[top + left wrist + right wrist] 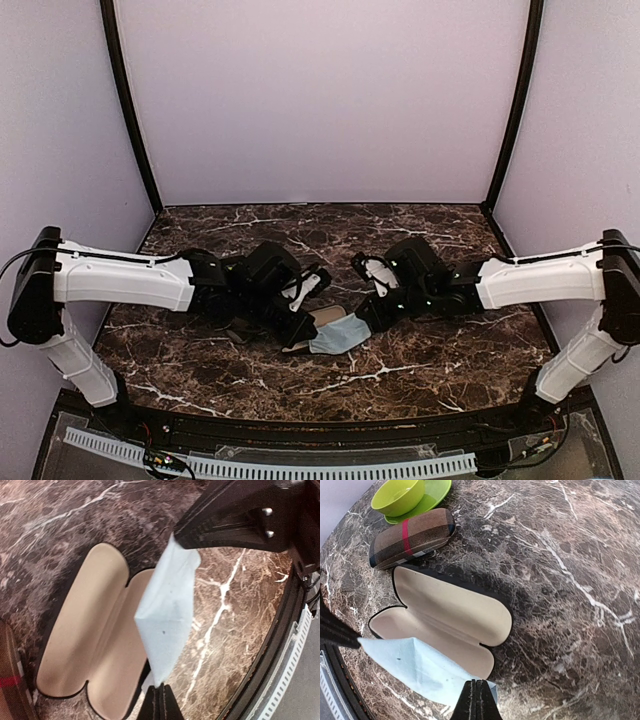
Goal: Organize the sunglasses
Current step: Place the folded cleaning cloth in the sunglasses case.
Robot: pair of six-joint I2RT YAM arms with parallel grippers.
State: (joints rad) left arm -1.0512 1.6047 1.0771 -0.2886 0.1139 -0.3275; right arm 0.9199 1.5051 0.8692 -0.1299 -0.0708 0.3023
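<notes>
No sunglasses show in any view. A light blue cloth (340,335) hangs stretched between my two grippers, just above an open case with beige lining (318,318). My left gripper (161,690) is shut on one corner of the cloth (167,615), with the open case (95,645) to its left. My right gripper (476,686) is shut on the opposite corner of the cloth (415,667), to the right of the open case (445,615). In the top view the left gripper (300,335) and right gripper (368,318) are apart near the table's middle.
A closed plaid case with a red stripe (412,537) lies to the left of the open case. A green bowl (397,495) stands on a green plate (437,490) beyond it. The table's front rim (280,645) runs close to the cloth.
</notes>
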